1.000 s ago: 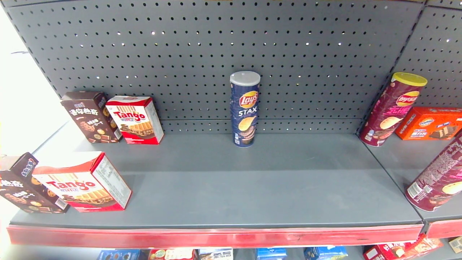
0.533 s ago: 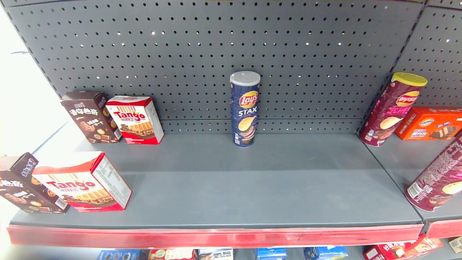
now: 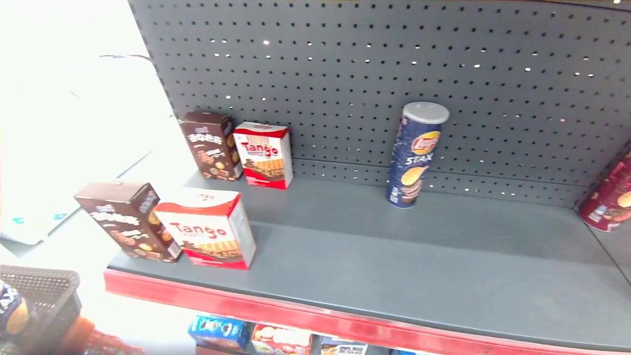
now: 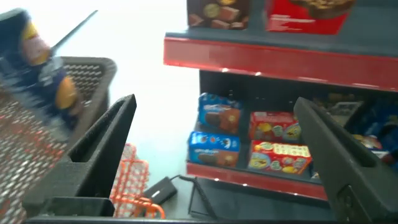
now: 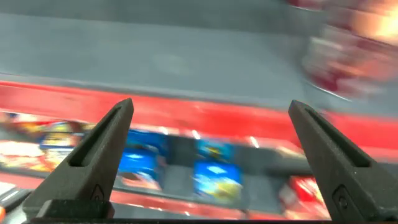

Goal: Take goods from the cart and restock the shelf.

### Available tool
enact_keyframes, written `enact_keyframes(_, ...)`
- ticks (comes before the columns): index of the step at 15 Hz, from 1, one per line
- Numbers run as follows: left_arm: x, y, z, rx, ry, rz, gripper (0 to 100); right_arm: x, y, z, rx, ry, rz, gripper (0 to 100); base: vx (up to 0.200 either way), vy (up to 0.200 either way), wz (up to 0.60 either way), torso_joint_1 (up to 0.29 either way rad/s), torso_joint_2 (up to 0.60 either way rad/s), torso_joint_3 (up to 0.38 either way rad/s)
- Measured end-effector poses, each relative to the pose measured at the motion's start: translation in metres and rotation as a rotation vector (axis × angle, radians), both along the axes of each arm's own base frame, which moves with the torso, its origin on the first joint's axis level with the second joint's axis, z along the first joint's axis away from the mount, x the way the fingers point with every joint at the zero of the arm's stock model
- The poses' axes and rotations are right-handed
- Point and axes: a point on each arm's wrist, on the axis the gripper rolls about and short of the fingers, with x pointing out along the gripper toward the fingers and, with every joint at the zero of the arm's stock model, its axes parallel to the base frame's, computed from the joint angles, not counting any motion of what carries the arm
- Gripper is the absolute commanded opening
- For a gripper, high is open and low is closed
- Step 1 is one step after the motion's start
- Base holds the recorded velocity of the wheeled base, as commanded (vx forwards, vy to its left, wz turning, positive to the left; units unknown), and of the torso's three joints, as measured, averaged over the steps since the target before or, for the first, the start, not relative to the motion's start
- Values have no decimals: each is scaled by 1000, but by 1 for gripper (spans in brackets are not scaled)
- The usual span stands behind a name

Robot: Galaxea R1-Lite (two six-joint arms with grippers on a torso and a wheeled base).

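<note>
Hanging with fingers (image 4: 102, 149) spread and empty, left gripper (image 4: 214, 106) (beside the cart (image 4: 93, 70)) and right gripper (image 5: 211, 107), facing the shelf (image 3: 394, 256) front edge, seem readied for a pickup.

**Colours and patterns at the shelf**

Shelf board (image 3: 394, 256): dark grey, with a red front strip (image 3: 296, 313). Back panel (image 3: 369, 74) — grey, dotted with even rows of small holes. Tall can (image 3: 416, 162): navy blue, with a pale grey lid (image 3: 426, 112) and a red-and-yellow badge. Front brown box (image 3: 125, 222) and rear brown box (image 3: 212, 145): dark chocolate. Front wafer box (image 3: 209, 229) and rear wafer box (image 3: 263, 155): red and white. Edge can (image 3: 609, 199) — maroon. Basket (image 3: 44, 291): brown mesh.
</note>
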Motion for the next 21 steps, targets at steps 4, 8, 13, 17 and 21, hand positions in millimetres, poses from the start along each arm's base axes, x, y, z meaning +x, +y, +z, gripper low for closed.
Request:
enact_keyframes(4, 0, 0, 0, 0, -1, -2, 100, 0, 0, 0, 0, 0, 0, 100, 0, 0, 450, 3, 4, 2)
enact_keyframes(8, 0, 0, 0, 0, -1, -2, 100, 0, 0, 0, 0, -1, -1, 100, 0, 0, 0, 0, 0, 0)
enact_keyframes(13, 0, 0, 0, 1, -2, -5, 100, 0, 0, 0, 1, 0, 0, 100, 0, 0, 0, 0, 0, 0)
enact_keyframes(17, 0, 0, 0, 4, -1, -5, 100, 0, 0, 0, 1, -1, 0, 100, 0, 0, 0, 0, 0, 0)
enact_keyframes(21, 0, 0, 0, 4, -1, -8, 100, 0, 0, 0, 1, -1, 0, 100, 0, 0, 0, 0, 0, 0)
